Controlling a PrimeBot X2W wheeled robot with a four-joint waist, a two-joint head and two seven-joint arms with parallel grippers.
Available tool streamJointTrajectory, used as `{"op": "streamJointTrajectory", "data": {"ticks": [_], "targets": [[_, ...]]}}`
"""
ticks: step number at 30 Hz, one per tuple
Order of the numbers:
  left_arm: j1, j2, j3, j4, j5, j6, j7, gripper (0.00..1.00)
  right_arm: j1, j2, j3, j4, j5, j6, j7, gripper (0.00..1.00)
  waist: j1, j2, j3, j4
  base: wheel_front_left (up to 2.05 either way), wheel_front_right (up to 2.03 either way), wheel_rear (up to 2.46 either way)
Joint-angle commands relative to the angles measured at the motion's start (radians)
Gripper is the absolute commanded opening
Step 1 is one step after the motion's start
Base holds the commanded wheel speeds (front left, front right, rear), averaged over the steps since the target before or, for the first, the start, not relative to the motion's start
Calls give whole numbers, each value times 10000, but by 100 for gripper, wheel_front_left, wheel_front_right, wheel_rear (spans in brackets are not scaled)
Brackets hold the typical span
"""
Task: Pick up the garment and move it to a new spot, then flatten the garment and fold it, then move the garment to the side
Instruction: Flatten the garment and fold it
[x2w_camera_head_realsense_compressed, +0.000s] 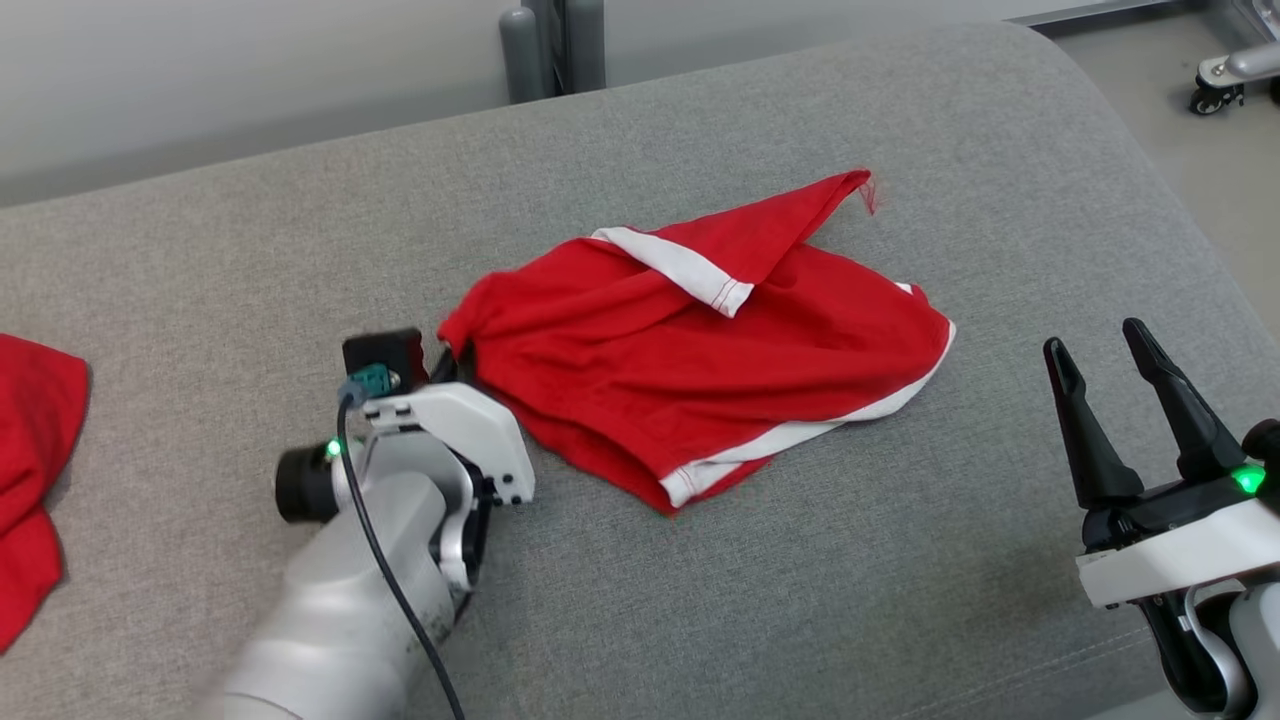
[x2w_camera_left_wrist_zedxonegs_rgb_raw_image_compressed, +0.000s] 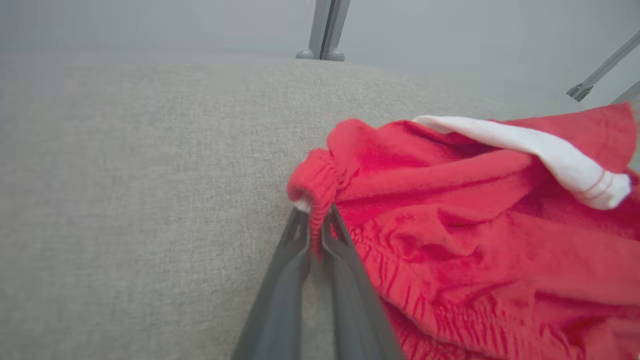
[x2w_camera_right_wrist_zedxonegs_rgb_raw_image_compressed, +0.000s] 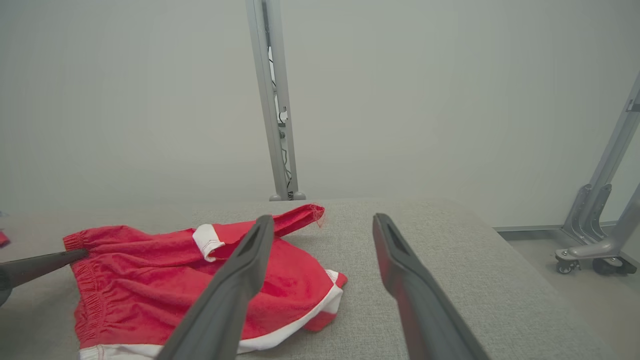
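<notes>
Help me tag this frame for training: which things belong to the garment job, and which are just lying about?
Job: red shorts; left end effector, shut on their waistband; right end effector, open.
Lying about: red cloth at left edge; wheeled frame; grey post.

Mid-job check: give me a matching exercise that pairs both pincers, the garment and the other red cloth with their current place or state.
Column one:
1. left pincer
2. right pincer
3. garment
4. other red cloth

Column two:
A. lying crumpled in the middle of the grey padding
B. open, touching no cloth
C. at the head view's left edge
D. shut on the elastic waistband corner

Pairs: 1-D, 2-B, 3-A, 4-C.
</notes>
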Motion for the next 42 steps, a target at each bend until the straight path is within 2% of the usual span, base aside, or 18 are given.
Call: {"op": "streamJointTrajectory", "data": {"ticks": [1,5,12,19,20,21,22,29,32,36,42], "targets": [[-351,167,134,166,511,97,-30,0,17,25,-31,-34,-74,-1,-45,100,0,0,-88,-3,0,0,0],[-757,653,296,290,1356,16,-32,0,83,169,-35,49,-179,-1,-46,100,0,0,-223,-17,0,0,0],[-1333,1480,181,1044,1878,-391,72,0,107,513,82,231,-349,-1,-46,100,0,0,-503,-112,0,0,0],[-1452,1528,187,1674,1794,-483,189,0,124,683,118,352,-432,-1,-46,100,0,0,-646,-126,0,0,0],[-1392,1475,186,1726,1777,-497,181,29,128,695,100,367,-441,-1,-46,100,0,0,-669,-107,0,0,0],[-1307,1403,169,1784,1759,-523,223,47,135,699,80,388,-446,-1,-46,100,0,0,-697,-82,0,0,0],[-1245,1342,152,1821,1750,-579,224,100,144,703,60,405,-451,-1,-46,100,0,0,-728,-50,0,0,0],[-1128,1262,676,1219,1735,-450,-31,100,275,749,-151,422,-635,-1,-46,100,0,0,-1107,427,0,0,0],[-738,1575,1584,-199,2035,-269,-33,100,411,722,-234,365,-721,-1,-46,100,0,0,-1301,738,0,0,0],[633,1556,2828,-2407,2863,-148,-30,100,551,723,-489,394,-837,1,-46,100,0,0,-1574,1176,0,0,0],[3102,983,4539,-5015,4283,-260,-31,100,816,826,-791,333,-964,-1,-44,100,0,0,-1877,1669,0,0,0]]}}
